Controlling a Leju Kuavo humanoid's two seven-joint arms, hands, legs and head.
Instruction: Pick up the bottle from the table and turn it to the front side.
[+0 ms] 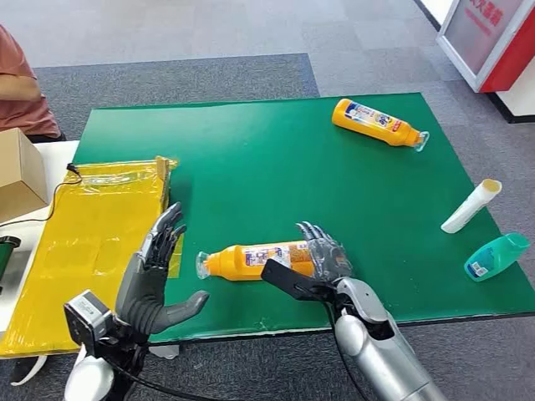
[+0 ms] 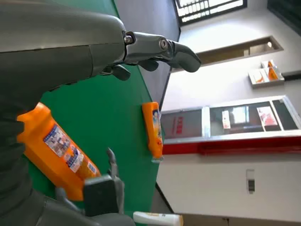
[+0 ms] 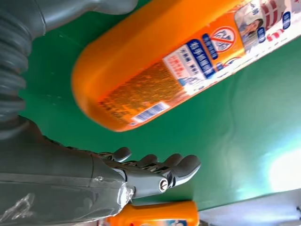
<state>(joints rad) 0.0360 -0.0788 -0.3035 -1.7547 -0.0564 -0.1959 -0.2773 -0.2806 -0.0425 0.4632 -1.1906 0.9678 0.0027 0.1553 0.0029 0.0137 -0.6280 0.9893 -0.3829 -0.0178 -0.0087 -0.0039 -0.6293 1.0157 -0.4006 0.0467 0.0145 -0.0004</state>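
Grey carpet floor, table topped with a green mat (image 1: 265, 150). Your target, the orange plastic bottle with a printed label and clear cap (image 1: 252, 261), lies on its side near the mat's front edge, cap end toward the robot's left. The right hand (image 1: 322, 259) sits at the bottle's base end, fingers spread and extended past it; thumb runs along the near side of the bottle. From the right wrist view the fingers are apart with the bottle base between thumb and fingers, but you can't call it a grip: no clear clamping contact shows. The left hand (image 1: 155, 280) hangs open beside the cap end, palm facing the bottle, fingers wide, holding nothing and apart from it. Further out: a second orange bottle (image 1: 379, 123) lying at the far right of the mat, a white tube (image 1: 470, 206) and a teal bottle (image 1: 497, 256) near the right edge, yellow plastic sheet (image 1: 82, 242) overlapping the left side, cardboard box (image 1: 19, 171) and a person's arm (image 1: 22, 88) at far left.
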